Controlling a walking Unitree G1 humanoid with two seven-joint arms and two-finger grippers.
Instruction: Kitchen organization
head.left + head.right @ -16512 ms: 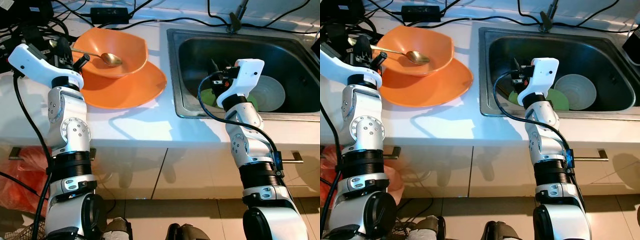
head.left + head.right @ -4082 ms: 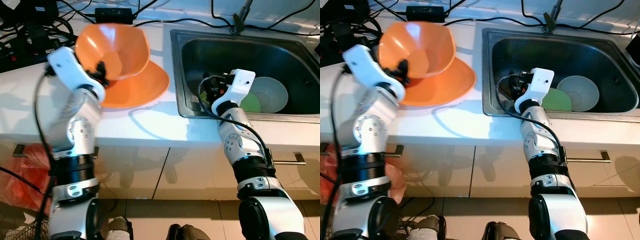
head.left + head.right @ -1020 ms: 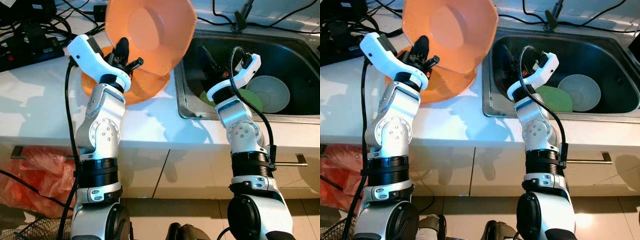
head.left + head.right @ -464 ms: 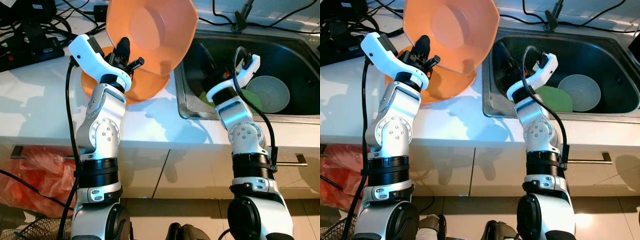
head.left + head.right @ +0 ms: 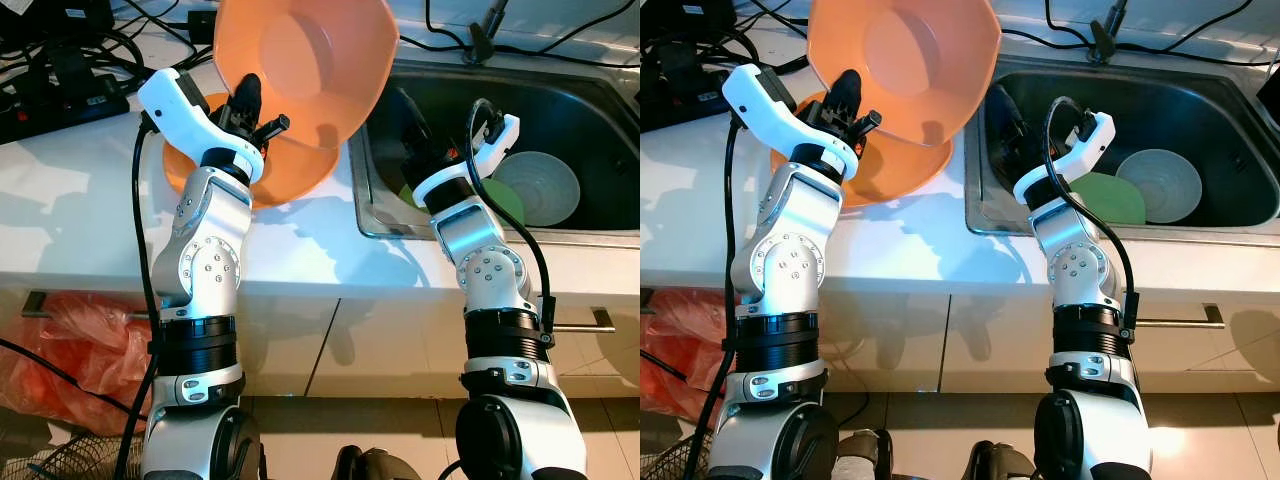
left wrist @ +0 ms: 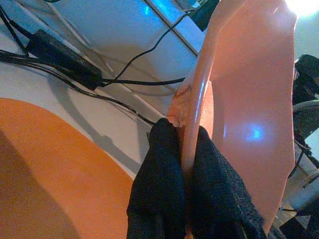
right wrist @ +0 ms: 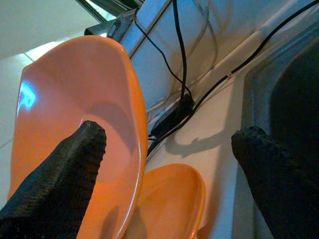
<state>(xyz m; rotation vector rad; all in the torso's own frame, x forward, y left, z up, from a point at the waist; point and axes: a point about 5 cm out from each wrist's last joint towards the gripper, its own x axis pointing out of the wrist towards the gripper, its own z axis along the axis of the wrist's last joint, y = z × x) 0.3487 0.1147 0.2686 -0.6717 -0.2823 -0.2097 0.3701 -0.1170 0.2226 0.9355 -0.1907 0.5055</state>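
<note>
Between the left claw's (image 5: 252, 110) closed fingers (image 6: 159, 199) the rim of the orange bowl (image 5: 305, 65) is pinched, with the bowl raised above the table (image 5: 90, 210) and tipped nearly on edge, its hollow facing the camera. From that claw the bowl extends up and toward the sink (image 5: 590, 120), its far edge overhanging the sink's far-left corner. Directly under the claw an orange plate (image 5: 290, 170) is left lying on the table. The right claw (image 5: 415, 125) is held at the sink's left side with fingers (image 7: 75, 169) spread wide and nothing gripped; the bowl's edge sits just beside it, toward the left arm, so the right claw is judged well placed for a handover or a guide into the basin. Beyond the right claw, inside the sink, a pale bowl (image 5: 545, 185) and a green plate (image 5: 510, 205) are seen. Cables (image 5: 60, 70) run behind the left claw.
</note>
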